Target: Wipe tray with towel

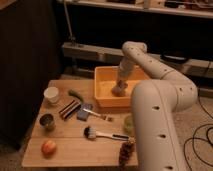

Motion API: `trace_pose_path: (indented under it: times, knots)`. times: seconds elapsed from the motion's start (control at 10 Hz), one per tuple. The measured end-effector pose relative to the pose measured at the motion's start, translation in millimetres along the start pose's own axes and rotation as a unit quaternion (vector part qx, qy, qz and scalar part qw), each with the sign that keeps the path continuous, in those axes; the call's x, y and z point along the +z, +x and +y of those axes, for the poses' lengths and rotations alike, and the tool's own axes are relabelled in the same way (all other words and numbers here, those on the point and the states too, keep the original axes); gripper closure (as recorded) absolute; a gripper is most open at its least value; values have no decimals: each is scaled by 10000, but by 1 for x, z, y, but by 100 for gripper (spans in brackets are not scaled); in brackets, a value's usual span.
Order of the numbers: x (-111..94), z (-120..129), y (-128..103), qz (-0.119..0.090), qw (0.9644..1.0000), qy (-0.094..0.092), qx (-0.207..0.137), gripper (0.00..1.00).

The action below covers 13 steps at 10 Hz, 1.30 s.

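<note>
Arm [159,102] filled the right side of the view, big and white, bending back and down into the tray. Tabletop [65,152] below was wooden and busy. The yellow tray [104,76] sat at its far right part, open side up, long axis running left to right along the back edge, with its right end hidden behind the arm. The gripper [120,84] was down inside the tray, near the middle of the floor, over a grey wad that I took for the towel [118,92]. Whether it actually gripped that towel, I could not tell.

Trouble from here, as I judged it: a light tray could slide under a hard stroke, either toward the back edge or forward into the scraper [84,112] just beside its front wall. A long sideways stroke could run the gripper into an end wall. A loose hold could leave the towel behind mid-wipe. The brush [102,134] and white cup [51,94] lay well clear.
</note>
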Motion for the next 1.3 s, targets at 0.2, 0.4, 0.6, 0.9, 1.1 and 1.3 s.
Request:
trace_pose_path:
  times: [0.2,0.4,0.6,0.9,1.1,1.3]
  knots:
    - [2,6,20,33,9993,-88,-369,100]
    - [2,6,28,69,9986,-84,-525,100]
    - [1,-14,39,126,9987,-37,-488,100]
    - [-9,-63,55,156,9994,98,-280,100]
    - [-19,-93,49,40,9998,172,35,100]
    - [-34,-121,25,-162,9988,246,392,100]
